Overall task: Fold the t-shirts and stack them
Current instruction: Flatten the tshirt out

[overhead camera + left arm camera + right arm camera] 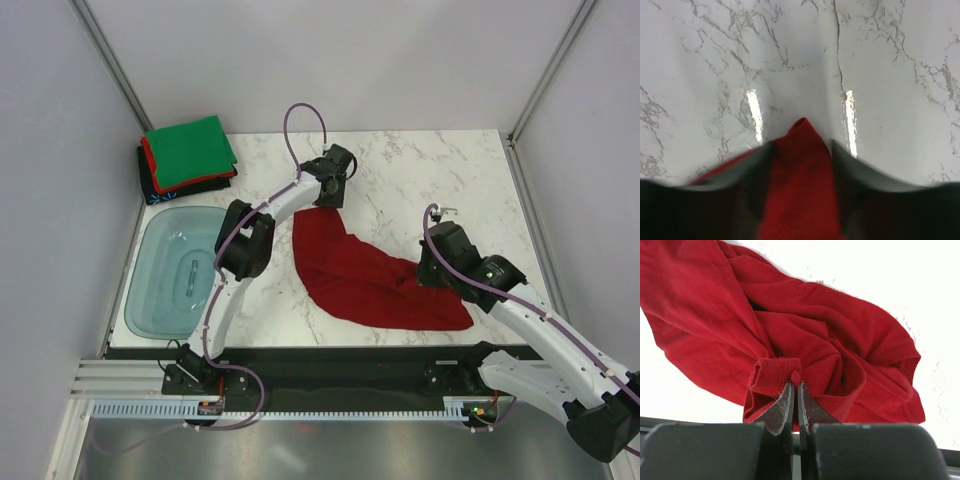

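Dark red t-shirt (370, 280) lies diagonally from left hand (801, 147) to right hand (796, 389).

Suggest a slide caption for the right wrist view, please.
Right gripper pinches a fold of the crumpled dark red t-shirt.

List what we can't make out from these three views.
Folded stack, top view: shirt count unclear; green top layer covers all but red and black edges.
Left gripper, left wrist view: fingers blurred and cut by the bottom edge; its wrist hides them from above.
Dark red shirt: bunched, so which part the right gripper pinches is unclear.
Teal tub, top view: left arm crosses its right side.
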Robot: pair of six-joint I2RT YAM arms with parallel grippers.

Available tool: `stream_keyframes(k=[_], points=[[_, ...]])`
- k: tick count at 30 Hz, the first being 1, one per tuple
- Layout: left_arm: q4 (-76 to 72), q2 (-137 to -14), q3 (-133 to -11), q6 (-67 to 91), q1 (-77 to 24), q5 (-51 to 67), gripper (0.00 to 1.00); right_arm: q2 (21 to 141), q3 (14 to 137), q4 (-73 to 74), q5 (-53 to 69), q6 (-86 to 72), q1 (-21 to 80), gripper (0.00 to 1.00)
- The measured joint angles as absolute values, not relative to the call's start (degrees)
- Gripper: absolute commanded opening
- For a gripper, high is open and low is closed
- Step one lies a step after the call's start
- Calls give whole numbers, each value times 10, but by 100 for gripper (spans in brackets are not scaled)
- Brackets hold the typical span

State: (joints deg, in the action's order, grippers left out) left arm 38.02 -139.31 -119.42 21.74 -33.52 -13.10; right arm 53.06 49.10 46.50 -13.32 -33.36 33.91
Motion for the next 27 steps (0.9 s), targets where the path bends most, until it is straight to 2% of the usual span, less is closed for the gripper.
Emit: stream_keyframes(k=[2, 3, 4, 11, 15, 19, 27], points=[[381, -1398, -1199, 214, -336, -136, 25, 531, 491, 462, -132, -334, 339, 0], [382, -1402, -1206, 209, -336, -138, 8, 530, 491, 462, -131, -334, 339, 0], [383, -1406, -1212, 207, -336, -138, 2, 530, 490, 461, -129, -334, 339, 0], [394, -1401, -1213, 203, -336, -144, 2, 530, 494, 468, -131, -332, 339, 0], [423, -1332, -1158, 203, -336, -157, 2, 533, 560, 493, -151, -322, 339, 0], [443, -1198, -1128, 200, -336, -169, 2, 531, 675, 500, -175, -284, 339, 0], [425, -804, -1113, 194, -337, -187, 2, 468, 868, 485, -200, -184, 339, 0]])
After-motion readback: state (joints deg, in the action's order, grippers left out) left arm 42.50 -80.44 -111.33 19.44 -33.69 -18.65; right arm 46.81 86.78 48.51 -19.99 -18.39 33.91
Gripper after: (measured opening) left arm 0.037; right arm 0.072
